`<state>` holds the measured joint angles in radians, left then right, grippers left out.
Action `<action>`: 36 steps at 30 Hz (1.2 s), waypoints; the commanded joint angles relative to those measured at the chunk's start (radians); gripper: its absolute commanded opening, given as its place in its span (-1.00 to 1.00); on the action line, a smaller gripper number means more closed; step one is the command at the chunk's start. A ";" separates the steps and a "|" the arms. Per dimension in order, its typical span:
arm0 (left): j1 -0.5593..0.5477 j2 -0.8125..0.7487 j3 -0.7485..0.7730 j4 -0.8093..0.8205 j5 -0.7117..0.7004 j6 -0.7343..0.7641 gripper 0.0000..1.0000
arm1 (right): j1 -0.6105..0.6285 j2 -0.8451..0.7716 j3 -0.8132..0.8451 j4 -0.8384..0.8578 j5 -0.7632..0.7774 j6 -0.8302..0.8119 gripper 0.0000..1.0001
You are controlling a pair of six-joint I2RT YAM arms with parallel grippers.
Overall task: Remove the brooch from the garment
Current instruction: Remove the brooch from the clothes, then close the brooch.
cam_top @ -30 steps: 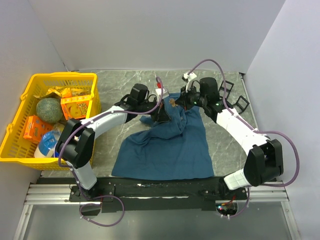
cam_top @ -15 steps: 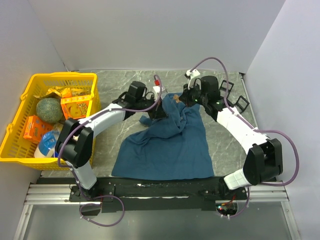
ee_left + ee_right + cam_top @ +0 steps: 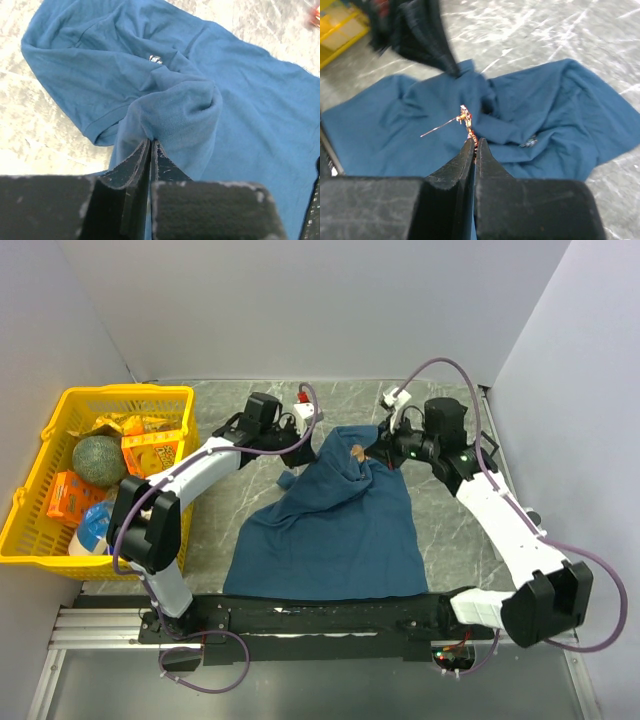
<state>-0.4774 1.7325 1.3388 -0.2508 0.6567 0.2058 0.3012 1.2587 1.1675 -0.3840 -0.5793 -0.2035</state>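
Brooch (image 3: 357, 451) news first. From above, my right gripper (image 3: 378, 453) has drawn back toward its own side with the little orange piece in its closed tips. My left gripper (image 3: 305, 443) has swung the other way, toward the basket (image 3: 130, 392), taking a fold of the shirt (image 3: 340, 530) with it. A second ago the 2 grippers worked almost nose to nose; now they stand apart with a ridge of cloth between. I judge that pull was the unpinning and the brooch is most likely free. From this height I cannot tell whether it hangs just above the cloth or touches it. The shirt lies rumpled at the far end and flat toward my bases on the grey marbled table (image 3: 450, 530).

Left wrist: my jaws stand narrow, a thin slit, nipping 1 soft fold of the teal knit. The cloth bunches into a rounded hump right at the tips, then falls away in loose creases. A hemmed sleeve edge curls to the left.

Right wrist: jaws pressed together on the brooch's lower end. It is small, beaded, reddish-gold and hard-looking. Its thin pin (image 3: 437, 131) sticks out bare to 1 side, piercing nothing I can see. Below lies matte, limp cloth. What remains, I think, is letting the fold go and setting the brooch down off the shirt.
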 commanded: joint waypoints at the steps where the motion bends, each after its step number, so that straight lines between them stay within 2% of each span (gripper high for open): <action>1: 0.000 -0.051 0.028 -0.025 -0.008 0.049 -0.77 | -0.002 -0.073 -0.054 -0.036 -0.096 -0.056 -1.00; 3: 0.000 -0.073 0.007 0.019 -0.011 0.034 -0.74 | -0.002 -0.081 -0.080 -0.029 -0.108 -0.065 -1.00; 6: 0.000 -0.111 -0.023 0.068 -0.031 -0.008 0.05 | -0.002 -0.071 -0.095 -0.024 -0.135 -0.073 -1.00; 7: 0.000 -0.128 -0.027 0.091 -0.029 -0.011 0.40 | -0.005 -0.068 -0.095 -0.026 -0.142 -0.074 -1.00; 9: 0.000 -0.143 -0.035 0.102 -0.025 -0.003 0.79 | -0.007 -0.064 -0.101 -0.020 -0.152 -0.079 -1.00; 10: 0.000 -0.160 -0.042 0.114 -0.008 0.001 0.92 | -0.008 -0.064 -0.104 -0.018 -0.157 -0.082 -1.00; 12: 0.000 -0.174 -0.044 0.111 0.032 0.017 0.92 | -0.010 -0.061 -0.112 -0.018 -0.175 -0.088 -1.00; 14: 0.005 -0.168 -0.015 0.055 0.169 0.056 0.93 | -0.011 -0.059 -0.120 -0.023 -0.218 -0.092 -1.00; 18: 0.006 -0.172 -0.030 0.059 0.389 0.061 0.92 | -0.017 -0.050 -0.120 -0.061 -0.347 -0.128 -1.00; 22: 0.006 -0.156 -0.007 -0.045 0.553 0.197 0.92 | -0.019 -0.038 -0.115 -0.121 -0.474 -0.168 -1.00; 30: -0.049 -0.133 -0.004 -0.143 0.636 0.285 0.96 | -0.025 0.022 -0.094 -0.153 -0.649 -0.166 -1.00; 32: -0.066 -0.122 0.000 -0.146 0.659 0.279 0.98 | -0.025 0.031 -0.097 -0.142 -0.653 -0.145 -1.00; 36: -0.110 -0.093 0.017 -0.136 0.635 0.244 0.86 | -0.024 0.028 -0.118 -0.079 -0.604 -0.109 -1.00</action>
<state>-0.5488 1.6131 1.3064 -0.3847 1.2343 0.4290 0.2829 1.2930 1.0451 -0.5232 -1.1683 -0.3458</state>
